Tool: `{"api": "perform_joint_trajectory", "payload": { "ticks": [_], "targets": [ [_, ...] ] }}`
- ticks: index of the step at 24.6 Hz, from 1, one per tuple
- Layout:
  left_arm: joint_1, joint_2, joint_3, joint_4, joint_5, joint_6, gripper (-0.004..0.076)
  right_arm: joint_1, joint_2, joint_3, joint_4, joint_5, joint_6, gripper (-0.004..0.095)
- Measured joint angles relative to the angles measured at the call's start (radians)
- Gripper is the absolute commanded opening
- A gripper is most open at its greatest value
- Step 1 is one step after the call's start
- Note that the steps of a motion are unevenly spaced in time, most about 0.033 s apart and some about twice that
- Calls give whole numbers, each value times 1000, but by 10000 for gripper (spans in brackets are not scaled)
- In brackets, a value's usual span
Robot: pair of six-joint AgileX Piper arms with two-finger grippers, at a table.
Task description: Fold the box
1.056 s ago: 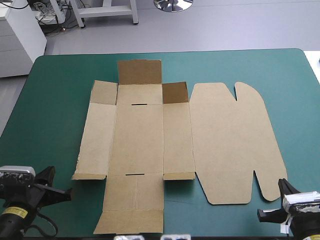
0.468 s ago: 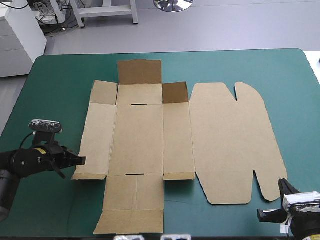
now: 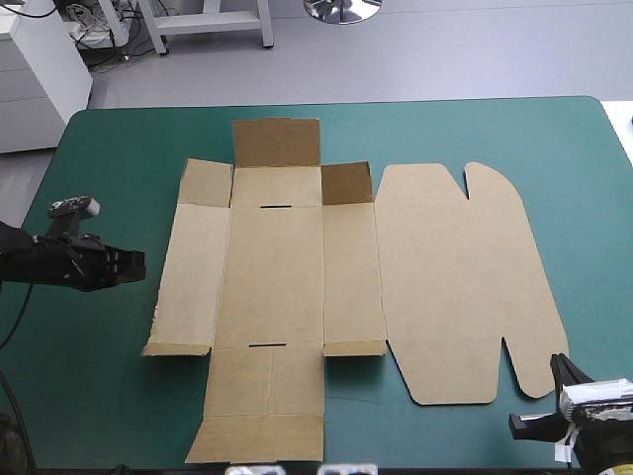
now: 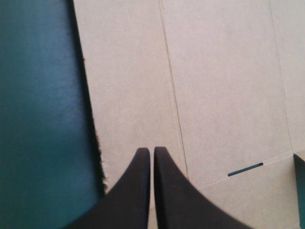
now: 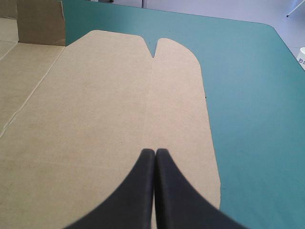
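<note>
Note that the left gripper (image 3: 136,265) has travelled from the lower-left corner of the high view to the mid-left of the frame. It now points at the left edge of the box (image 3: 272,287). In the left wrist view its black fingers meet in one pointed arch, closed on nothing, with the edge of the outer left panel (image 3: 193,267) just under and ahead of them; you cannot tell whether they touch the board. The box lies spread flat at the centre of the teal-green cover (image 3: 99,396), and only two small flaps at its far end stand raised. The right gripper (image 5: 155,151) has stayed in the lower-right corner of the high view, fingers likewise pressed together and empty, aimed along the rounded lid panel (image 3: 460,277). Treat this as the approach to the first fold, probably the left side wall. No wall is raised yet.
</note>
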Motion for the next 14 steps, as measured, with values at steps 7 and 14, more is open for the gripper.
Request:
{"api": "perform_joint_trajectory", "payload": {
  "ticks": [7, 14],
  "targets": [
    [54, 235, -108, -13, 16, -44, 13, 0, 0, 1, 0, 0, 0, -19],
    [54, 340, -111, -15, 16, -54, 13, 0, 0, 1, 0, 0, 0, -19]
  ]
}}
